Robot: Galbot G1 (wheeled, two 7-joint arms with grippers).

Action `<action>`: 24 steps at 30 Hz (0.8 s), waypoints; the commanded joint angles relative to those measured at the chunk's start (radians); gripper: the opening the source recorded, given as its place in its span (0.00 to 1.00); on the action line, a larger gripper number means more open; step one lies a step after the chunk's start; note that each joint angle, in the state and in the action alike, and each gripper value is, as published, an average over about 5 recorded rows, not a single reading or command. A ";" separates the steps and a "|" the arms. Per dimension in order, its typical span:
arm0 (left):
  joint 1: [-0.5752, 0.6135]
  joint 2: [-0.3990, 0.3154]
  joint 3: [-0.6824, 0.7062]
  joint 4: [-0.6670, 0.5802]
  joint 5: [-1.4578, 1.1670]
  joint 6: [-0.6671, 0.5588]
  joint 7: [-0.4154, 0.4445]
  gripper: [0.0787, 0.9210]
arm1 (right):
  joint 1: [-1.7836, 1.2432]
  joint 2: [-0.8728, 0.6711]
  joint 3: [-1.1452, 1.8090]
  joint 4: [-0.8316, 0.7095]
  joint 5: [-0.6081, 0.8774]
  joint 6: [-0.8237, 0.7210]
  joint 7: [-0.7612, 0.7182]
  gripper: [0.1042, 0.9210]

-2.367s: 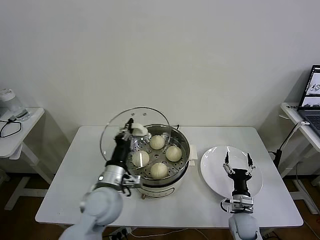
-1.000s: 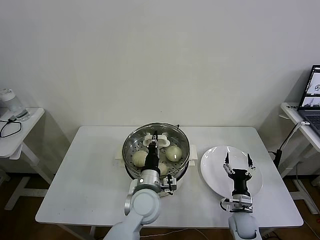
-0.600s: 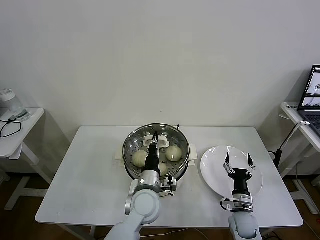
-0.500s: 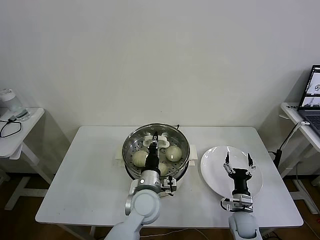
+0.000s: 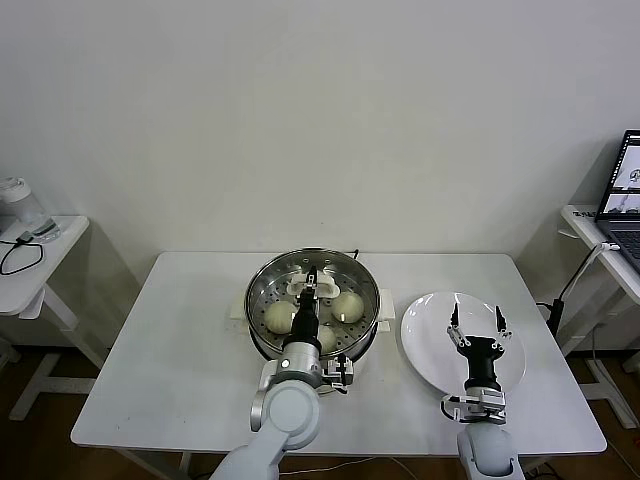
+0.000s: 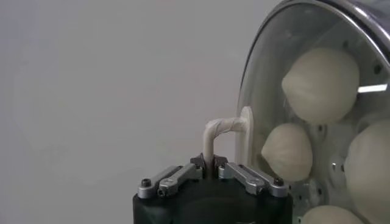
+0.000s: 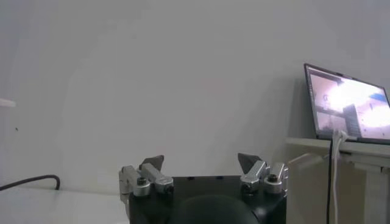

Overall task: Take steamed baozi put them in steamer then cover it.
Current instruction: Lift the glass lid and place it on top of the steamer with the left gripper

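Note:
The steamer, a shiny steel pot with white side handles, stands mid-table. The round glass lid lies on top of it. My left gripper is shut on the lid's white handle above the pot's centre. Baozi show through the glass: one at the left, one at the right, one at the front; a fourth is hidden behind my gripper. In the left wrist view the jaws clamp the handle, with baozi behind the glass. My right gripper is open and empty over the white plate.
The white plate lies right of the steamer. A side table with a kettle stands at far left. Another table with a laptop stands at far right; the laptop also shows in the right wrist view. The table's left half and front are bare.
The lid, held tilted at the steamer's left 2.4 s ago, now lies flat on the steamer, still in my left gripper. The right arm has not moved.

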 commanded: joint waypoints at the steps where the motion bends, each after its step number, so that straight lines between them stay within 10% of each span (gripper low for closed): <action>1: 0.000 -0.001 -0.002 0.003 0.003 -0.008 0.012 0.14 | 0.001 0.001 0.000 0.000 0.000 0.000 0.000 0.88; 9: 0.005 -0.001 -0.007 -0.015 0.002 -0.016 0.010 0.15 | 0.001 0.001 0.000 -0.002 -0.001 0.000 0.000 0.88; 24: 0.078 0.117 -0.011 -0.281 -0.156 -0.003 0.037 0.64 | 0.012 0.007 -0.005 -0.001 -0.005 -0.001 0.000 0.88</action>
